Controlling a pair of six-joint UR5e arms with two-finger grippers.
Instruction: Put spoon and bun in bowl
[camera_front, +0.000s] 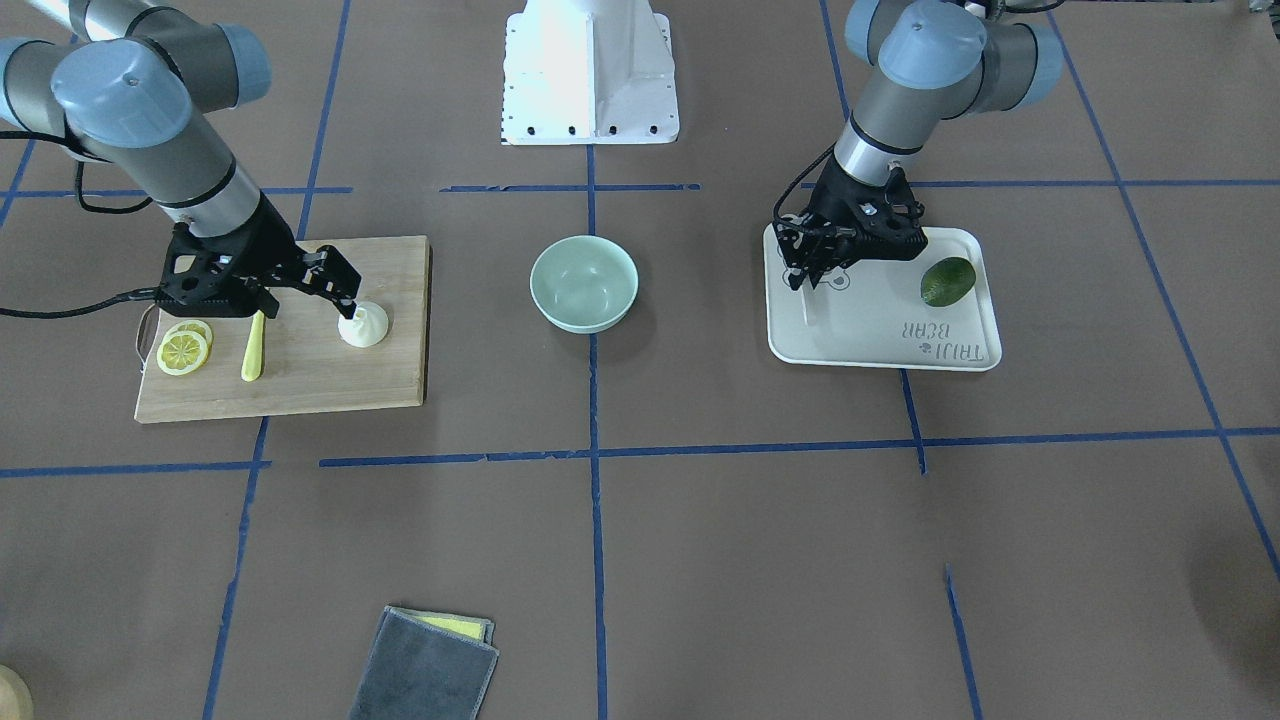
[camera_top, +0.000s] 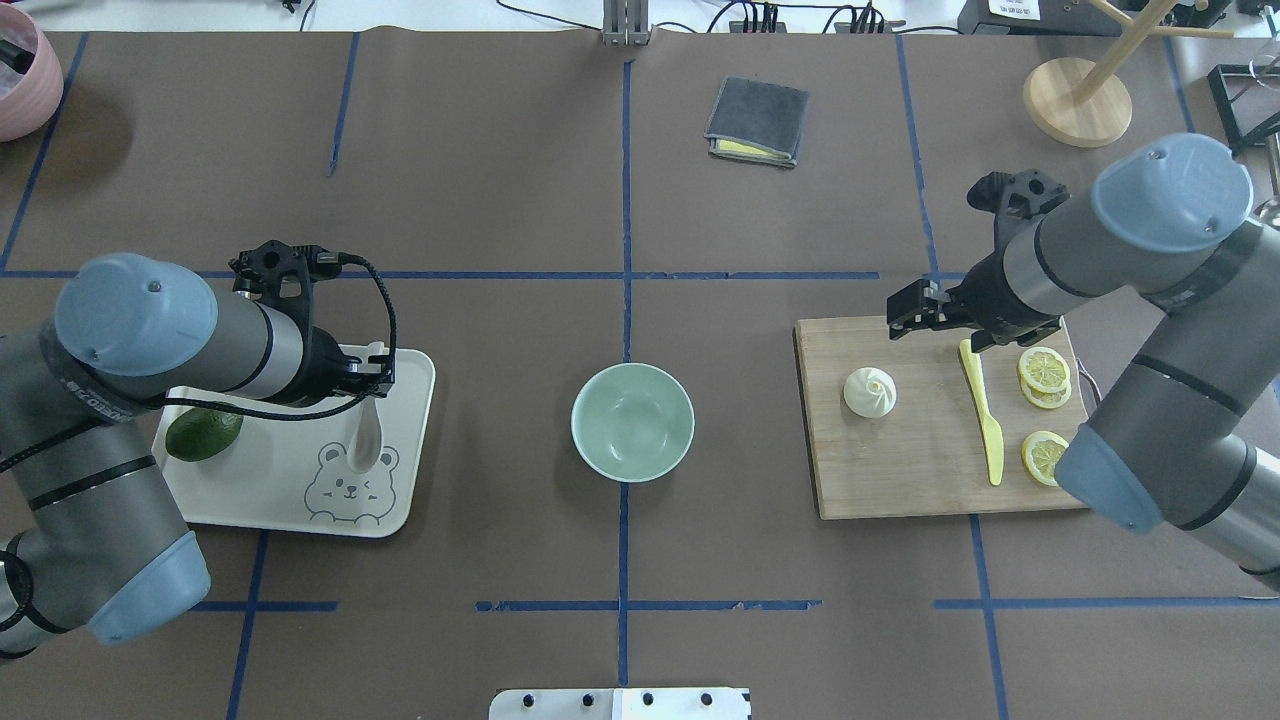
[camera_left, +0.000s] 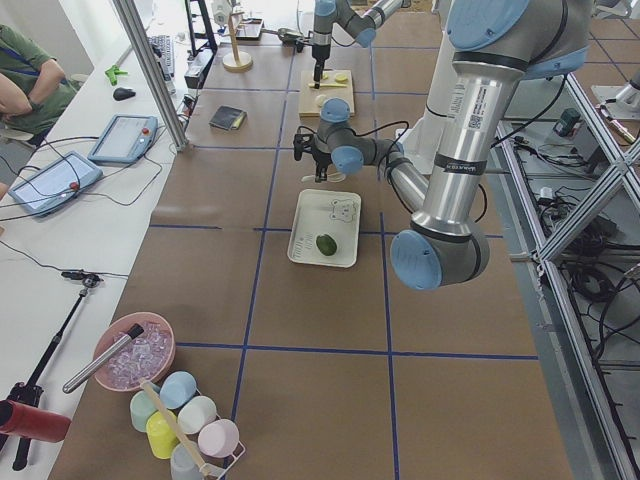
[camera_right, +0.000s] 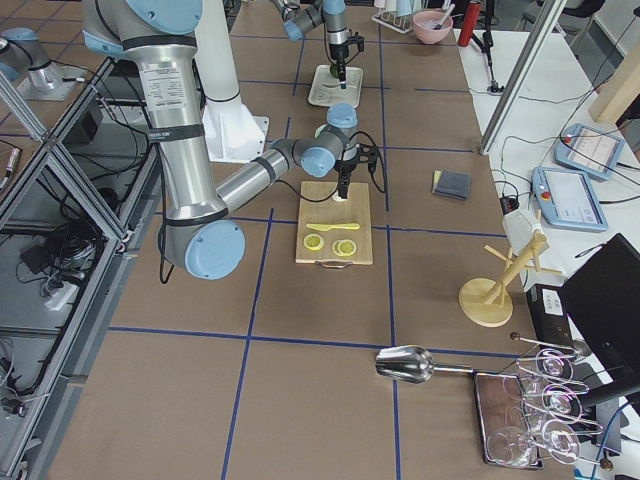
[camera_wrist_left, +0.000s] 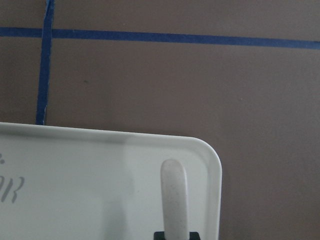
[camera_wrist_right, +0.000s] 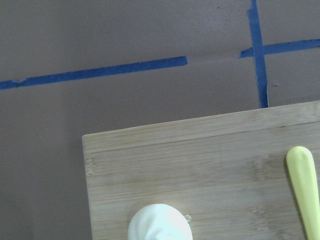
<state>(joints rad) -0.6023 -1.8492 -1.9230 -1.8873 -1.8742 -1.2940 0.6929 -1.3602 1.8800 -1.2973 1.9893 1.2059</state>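
I read this as two pick-ups running side by side, with nothing in the mint-green bowl (camera_top: 598, 398) yet. My left gripper (camera_top: 370, 378) is low over the far corner of the bear-print tray (camera_top: 400, 505). Its fingers look pinched on the handle of the spoon (camera_top: 363, 440): the wrist view shows the handle end poking out past the fingertips, and the scoop points back toward the robot, by the bear print. I cannot tell whether the scoop is clear of the tray. I'd raise it straight up before swinging to the bowl, since a grip that near the handle end lets the scoop pivot, and I'd lower it inside the rim before letting go.

My right gripper (camera_front: 308, 303) hangs over the wooden cutting board (camera_top: 900, 470), wrist tilted down, jaws spread wide and empty. The bun (camera_top: 870, 392) sits on the board below the gap between the fingers. I'd lower the jaws around the dome, then close gently, staying clear of the yellow knife (camera_top: 982, 410)
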